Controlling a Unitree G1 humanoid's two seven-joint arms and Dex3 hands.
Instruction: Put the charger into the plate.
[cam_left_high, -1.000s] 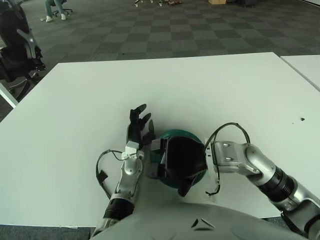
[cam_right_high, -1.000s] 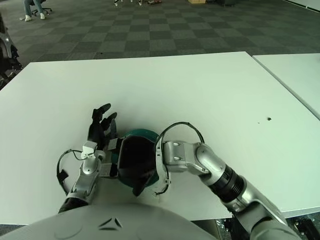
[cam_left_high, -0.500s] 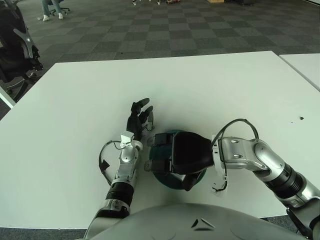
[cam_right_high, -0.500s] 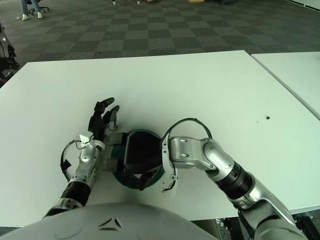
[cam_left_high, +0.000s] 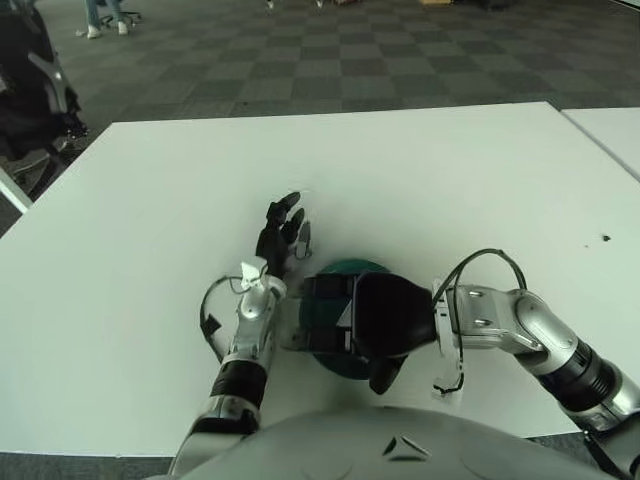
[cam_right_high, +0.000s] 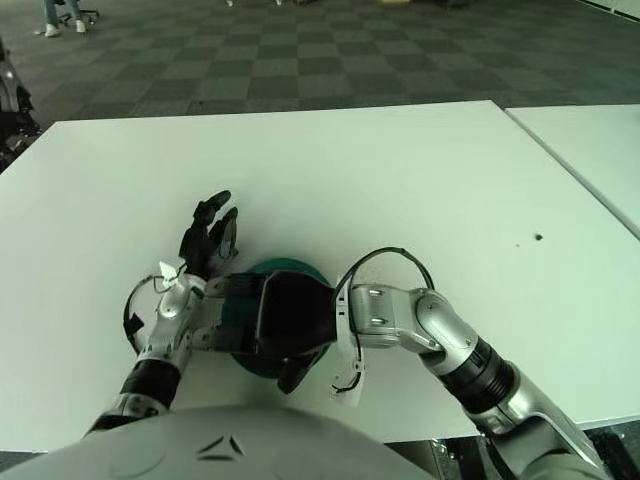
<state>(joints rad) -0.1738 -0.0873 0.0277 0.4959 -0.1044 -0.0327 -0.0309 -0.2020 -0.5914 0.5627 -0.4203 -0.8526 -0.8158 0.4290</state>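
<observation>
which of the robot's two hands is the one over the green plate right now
The right hand. Its black palm covers most of the green plate, while the left hand shows beside the plate's left edge with fingers spread, pointing away from the robot.

The robot's black three-finger left hand (cam_left_high: 279, 233) reaches forward on its silver forearm, fingers extended and relaxed, holding nothing. The black right hand (cam_left_high: 385, 318) is turned inward across the body from a bent silver arm; its grip is hidden.

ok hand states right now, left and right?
Left hand: open, fingers spread, holding nothing, beside the green plate.
Right hand: over the plate; cannot tell what, if anything, it holds.
</observation>
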